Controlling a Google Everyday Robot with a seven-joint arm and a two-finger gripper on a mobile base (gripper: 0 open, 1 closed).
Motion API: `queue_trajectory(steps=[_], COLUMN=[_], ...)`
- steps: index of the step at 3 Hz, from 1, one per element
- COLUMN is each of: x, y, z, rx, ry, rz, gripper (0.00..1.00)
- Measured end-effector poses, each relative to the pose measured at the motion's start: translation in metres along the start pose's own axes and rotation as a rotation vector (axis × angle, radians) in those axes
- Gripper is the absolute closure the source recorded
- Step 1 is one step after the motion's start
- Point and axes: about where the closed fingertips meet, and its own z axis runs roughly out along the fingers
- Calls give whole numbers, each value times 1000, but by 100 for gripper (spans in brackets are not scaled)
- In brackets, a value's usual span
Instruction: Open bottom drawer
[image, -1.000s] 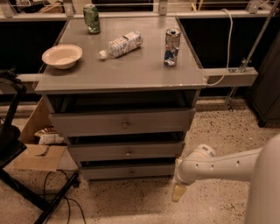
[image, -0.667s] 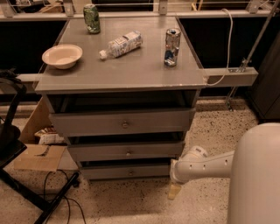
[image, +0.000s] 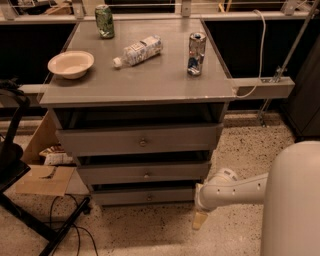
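Your end effector (image: 200, 221) is a little closer to the cabinet than it was a second ago. It has slid to the left and now hangs low, pointing down at the floor (image: 150, 232). It sits just off the right end of the bottom drawer (image: 125, 197). You cannot tell how far open the end effector is, but it does not have hold of anything. The white arm (image: 235, 189) behind it now fills more of the right side of the view.

The bottom drawer has not moved. It is to the left of the end effector and a bit higher. Its small round knob (image: 149, 197) is further left, not yet touched. So the job has not really started. I think you need to lift a little and go left to reach the knob.

High above the end effector is the grey worktop (image: 165, 82). On it, up and far to the left, sits a bowl (image: 70, 63). A green can (image: 104, 21) stands at the back left. A plastic bottle (image: 137, 50) lies on its side, up and to the left. A silver and blue can (image: 196, 53) stands almost straight above the end effector.

Far to the left on the floor is a cardboard box (image: 45, 177), beside a black stand (image: 12, 165). A white cable (image: 261, 45) hangs up and to the right.
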Motion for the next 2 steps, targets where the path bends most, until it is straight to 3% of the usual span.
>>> queue_trajectory(steps=[1,2], x=[-11,-41], y=[-3,-12], z=[40,124], rx=[0,14], ry=[-21,-56], rz=[-38,-140], gripper=[0,0])
